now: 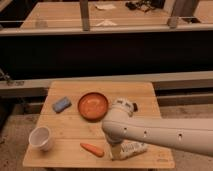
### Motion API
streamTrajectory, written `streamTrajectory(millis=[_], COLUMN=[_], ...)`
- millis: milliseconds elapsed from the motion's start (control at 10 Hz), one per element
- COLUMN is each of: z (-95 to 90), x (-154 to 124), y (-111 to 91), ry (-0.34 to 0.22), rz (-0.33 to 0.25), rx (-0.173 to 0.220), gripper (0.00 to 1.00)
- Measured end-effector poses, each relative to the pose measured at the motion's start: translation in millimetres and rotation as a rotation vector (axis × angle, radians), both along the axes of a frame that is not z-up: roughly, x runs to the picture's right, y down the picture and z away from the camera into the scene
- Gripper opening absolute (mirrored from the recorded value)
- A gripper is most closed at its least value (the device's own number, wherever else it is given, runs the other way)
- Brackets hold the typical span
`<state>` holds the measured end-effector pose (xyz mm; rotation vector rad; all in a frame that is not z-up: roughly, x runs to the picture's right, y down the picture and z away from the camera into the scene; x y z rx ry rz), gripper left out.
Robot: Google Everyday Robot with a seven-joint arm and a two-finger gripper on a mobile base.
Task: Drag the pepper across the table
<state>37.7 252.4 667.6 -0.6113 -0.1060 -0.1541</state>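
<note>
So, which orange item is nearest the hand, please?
The slim pepper, just beside the hand at the front edge of the table; the round bowl sits farther back.

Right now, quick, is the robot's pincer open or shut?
Pincer: cannot tell whether open or shut. It is low over the table, just right of the pepper.

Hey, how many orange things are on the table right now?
2: the bowl in the middle of the table, the pepper near its front edge. The gripper hangs just beside the pepper; the arm may hide more.
</note>
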Motion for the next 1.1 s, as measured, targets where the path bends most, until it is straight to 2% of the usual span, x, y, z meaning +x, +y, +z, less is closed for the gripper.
streamTrajectory(millis=[300,800,1100], z=[1.3,2.5,3.6], x=[-5,-9,-13], y=[5,15,20], ry=[0.017,0.021,0.037], rz=[0.029,0.044,0.075], rx=[-0.016,-0.021,-0.032], gripper=[0.75,0.75,0.75])
